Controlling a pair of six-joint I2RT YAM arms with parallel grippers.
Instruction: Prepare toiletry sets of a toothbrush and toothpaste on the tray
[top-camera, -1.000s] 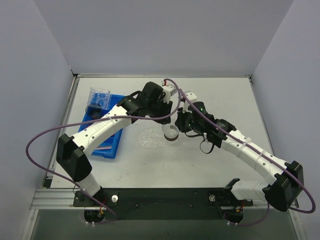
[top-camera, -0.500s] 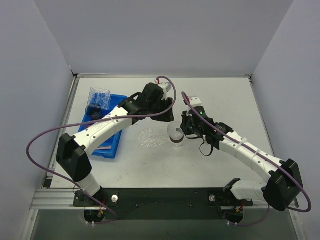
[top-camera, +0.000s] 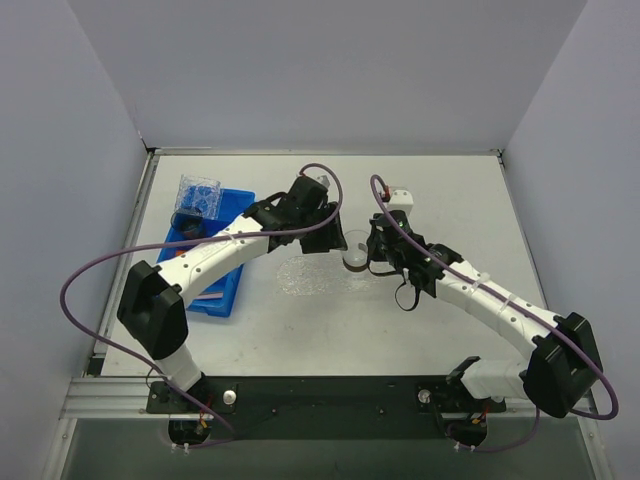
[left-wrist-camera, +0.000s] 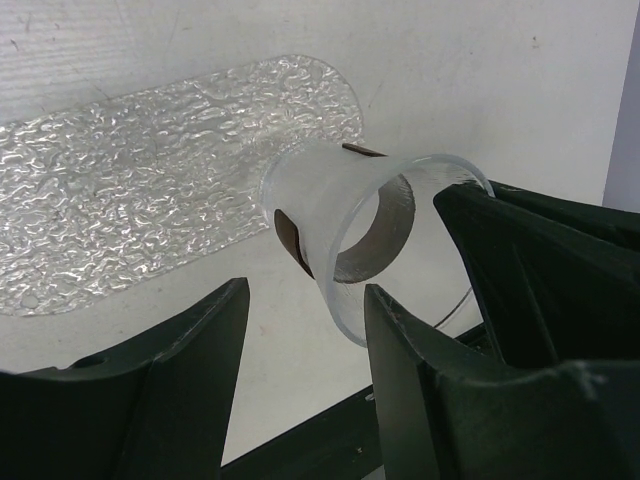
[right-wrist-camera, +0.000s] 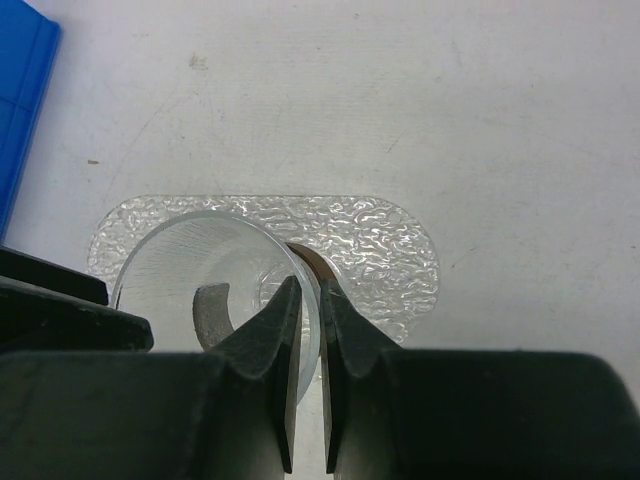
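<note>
1. White table top (top-camera: 430, 200) with plain grey walls around it is where both arms reach in.
2. The left gripper (left-wrist-camera: 305, 300) has its two dark fingers (left-wrist-camera: 190, 400) spread wide apart. It holds nothing.
3. A see-through plastic cup with a dark bottom (left-wrist-camera: 340, 225) is held roughly upright just in front of the left gripper. Its open mouth faces up. The cup's rim comes very close to one of the left fingers, but I cannot tell if they touch.
4. The right gripper (right-wrist-camera: 310, 290) is pinching the thin wall of the cup. One finger is inside the cup and one is outside, and they are pressed almost together.
5. The two grippers are near each other, with the cup between them.
6. The flat oval tray of clear, bumpy plastic (left-wrist-camera: 130, 200) lies on the table just under and past both grippers. The dark bottom of the cup hangs over one rounded end of it. I cannot tell if the cup touches the tray.
7. A deep blue plastic bin (top-camera: 215, 270) sits well away from both grippers, out beside the left arm.
8. The toothbrush, a slim pale pink stick (top-camera: 205, 297), lies in the end of the bin far from the grippers.
</note>
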